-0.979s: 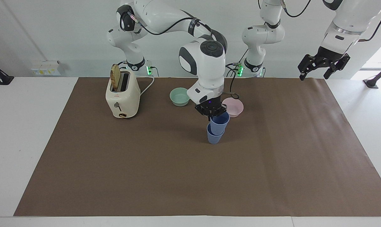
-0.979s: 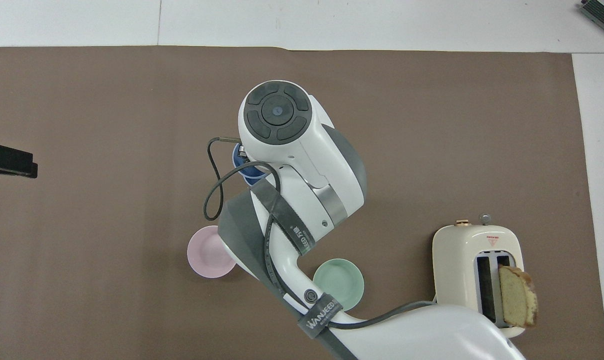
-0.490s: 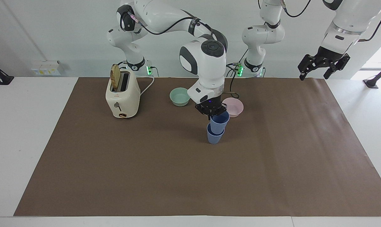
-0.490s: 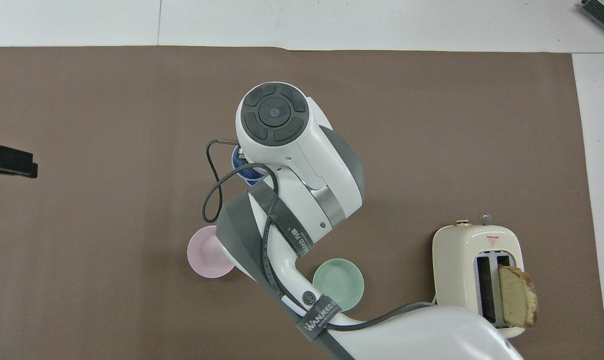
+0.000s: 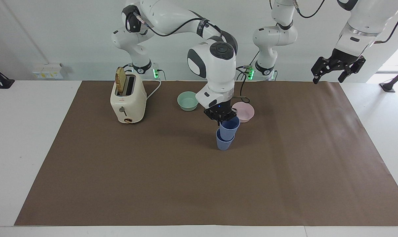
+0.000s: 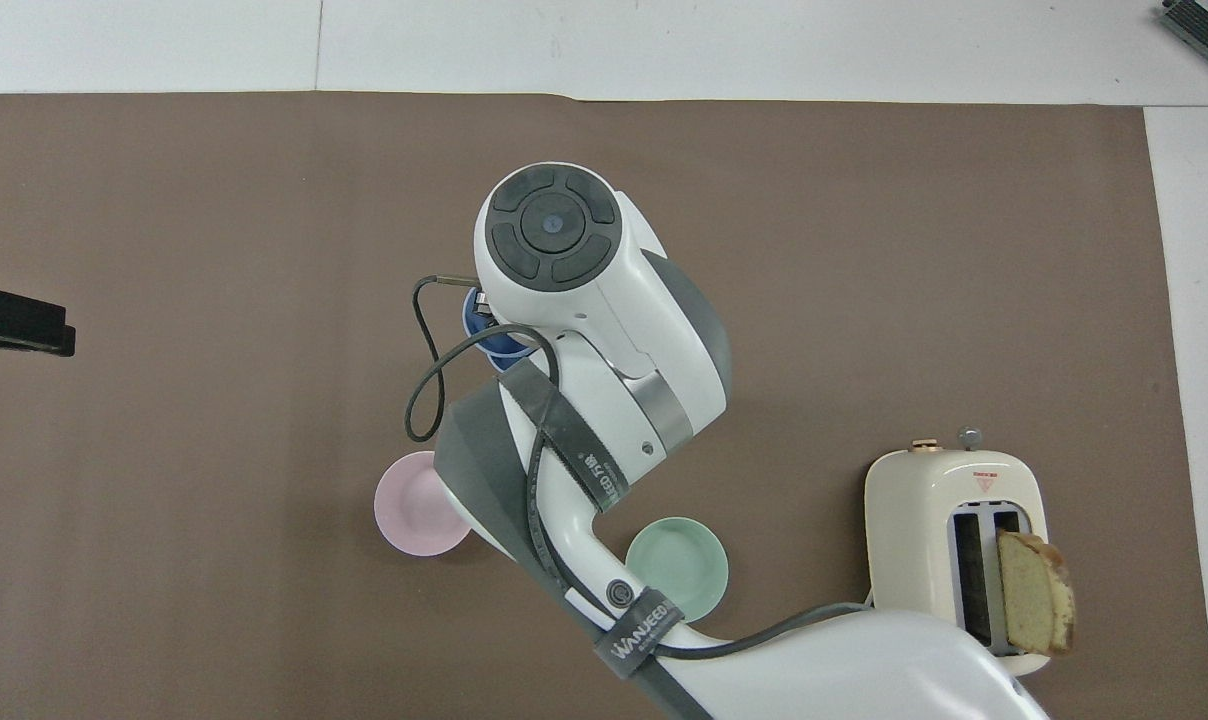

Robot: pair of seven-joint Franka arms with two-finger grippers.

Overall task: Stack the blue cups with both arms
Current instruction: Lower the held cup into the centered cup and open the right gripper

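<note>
Two blue cups stand mid-table. The lower blue cup (image 5: 223, 144) stands upright on the brown mat. The upper blue cup (image 5: 229, 128) sits tilted in its mouth. My right gripper (image 5: 222, 119) comes down from above and is shut on the upper cup's rim. In the overhead view the right arm hides the cups except a blue sliver (image 6: 494, 342). My left gripper (image 5: 337, 69) waits open and empty, raised over the mat's edge at the left arm's end, and shows in the overhead view (image 6: 14, 322).
A pink bowl (image 5: 244, 111) and a mint-green bowl (image 5: 187, 100) stand nearer to the robots than the cups. A cream toaster (image 5: 127, 98) with a bread slice (image 5: 120, 85) stands toward the right arm's end. The brown mat (image 5: 185, 184) covers the table.
Hardly anything: the right arm's wrist shifted very slightly over the cups. The upper cup stays tilted in the lower one. The left arm has not moved.
</note>
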